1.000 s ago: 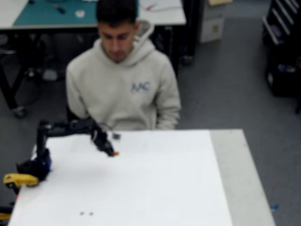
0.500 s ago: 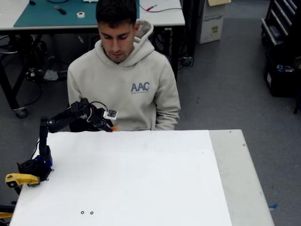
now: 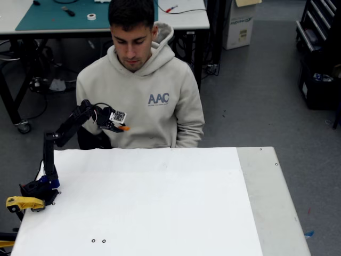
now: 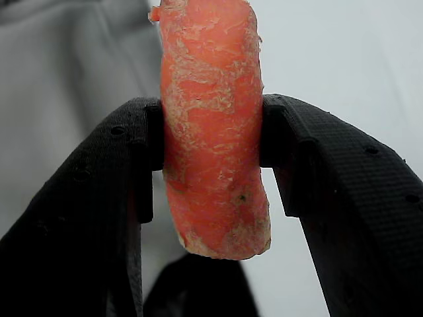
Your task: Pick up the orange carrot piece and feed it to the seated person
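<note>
My black gripper (image 3: 121, 127) is raised above the table's far left edge, shut on the orange carrot piece (image 3: 124, 128), which pokes out toward the seated person's chest. In the wrist view the carrot piece (image 4: 213, 125) stands upright, clamped between my two black fingers (image 4: 112, 198), with the gripper (image 4: 211, 152) closed around its middle. The seated person (image 3: 139, 90) in a beige hoodie sits behind the table, head bowed toward the gripper. The carrot is at chest height, below the face.
The white table (image 3: 160, 202) stretches in front of the person, with a grey strip (image 3: 269, 197) on its right. A yellow clamp (image 3: 22, 203) holds my base at the left edge. Desks and shelving stand behind on the grey floor.
My arm has lifted the carrot piece from just above the table surface up and back to the person's chest height. The grip on the carrot stays closed.
</note>
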